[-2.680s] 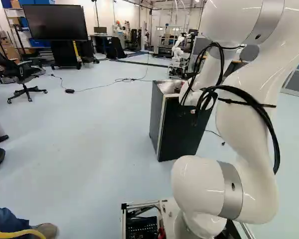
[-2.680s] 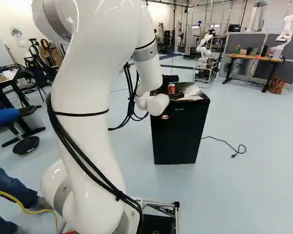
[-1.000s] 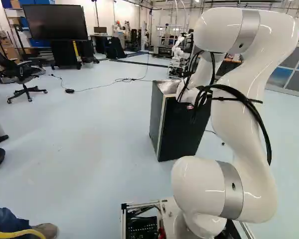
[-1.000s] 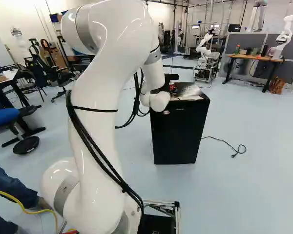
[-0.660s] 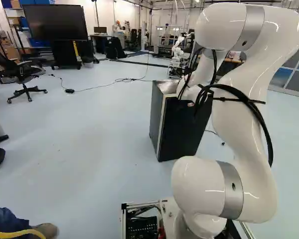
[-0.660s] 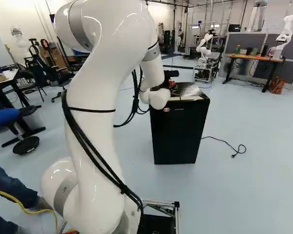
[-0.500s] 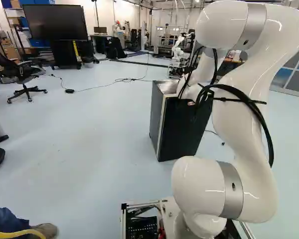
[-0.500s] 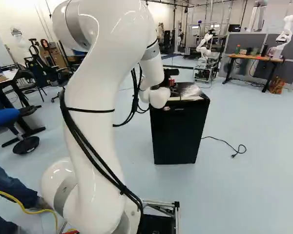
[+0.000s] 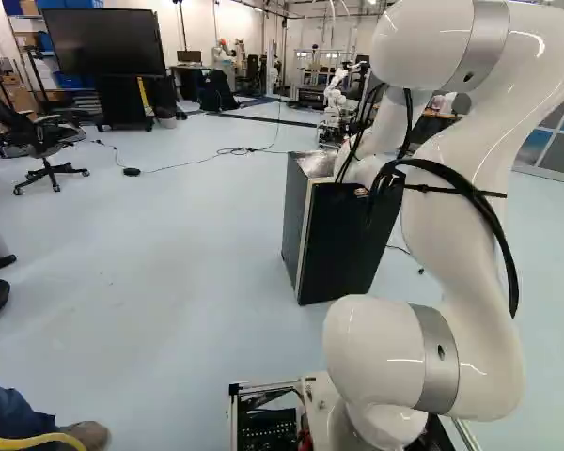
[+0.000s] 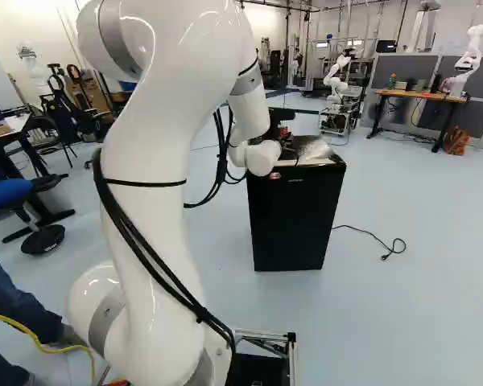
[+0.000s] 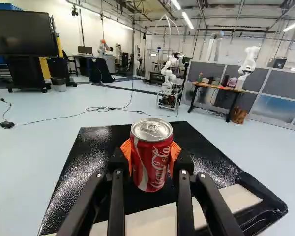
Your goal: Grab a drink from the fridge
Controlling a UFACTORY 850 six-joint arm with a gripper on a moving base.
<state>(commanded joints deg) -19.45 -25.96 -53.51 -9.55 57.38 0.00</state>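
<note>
The gripper (image 10: 286, 143), small and partly hidden behind the wrist, is over the top of the black fridge (image 10: 296, 221) in the right base view. From the wrist, a red drink can (image 11: 151, 169) stands upright between the two fingers of the gripper (image 11: 151, 156); an orange pad presses it from either side, so the gripper is shut on it. Beyond and beneath the can spreads the fridge's black top (image 11: 93, 152). Whether the can's base touches that top cannot be told. The fridge door faces the arm, closed.
A crinkled clear sheet (image 10: 315, 148) lies on the fridge top. Cables (image 10: 370, 235) run over the floor beside and beyond the fridge. Farther off are another robot (image 11: 171, 73) and a desk (image 11: 216, 88). A person's leg and shoe (image 9: 85, 434) are near the base.
The arm's elbow has moved up and back toward the base, and the wrist has risen slightly at the fridge top, with the can held in the gripper. Base and fridge have stayed put.
</note>
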